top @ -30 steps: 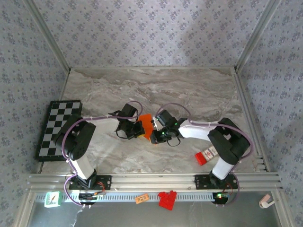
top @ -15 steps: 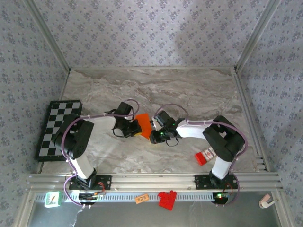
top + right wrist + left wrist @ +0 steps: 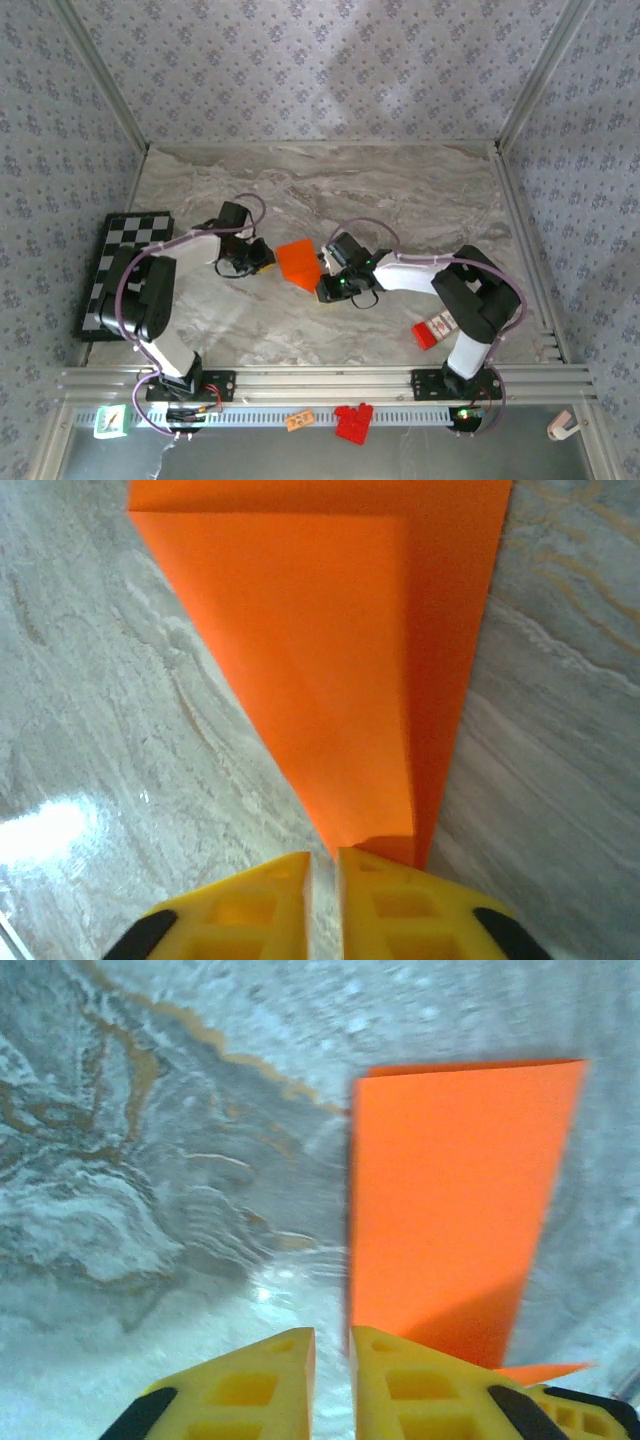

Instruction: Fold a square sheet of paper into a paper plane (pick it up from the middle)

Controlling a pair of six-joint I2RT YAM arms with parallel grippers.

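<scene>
The left tool [image 3: 258, 262] has backed off toward nine o'clock, nearly closed, empty; the right tool [image 3: 322, 283] (slightly parted) just touches the folded square sheet of paper [image 3: 298, 260] on the bench [image 3: 400, 190].

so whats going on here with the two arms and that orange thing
Two robot arms are partway through folding an orange sheet of paper into a plane on the marble table. The sheet lies mid-table, folded to a smaller tapered shape. The left claw sits just left of it, apart from the paper, jaws nearly together. The right claw is at the sheet's pointed near corner, fingers close together; whether it pinches the paper is unclear. A checkerboard lies at the left edge.
</scene>
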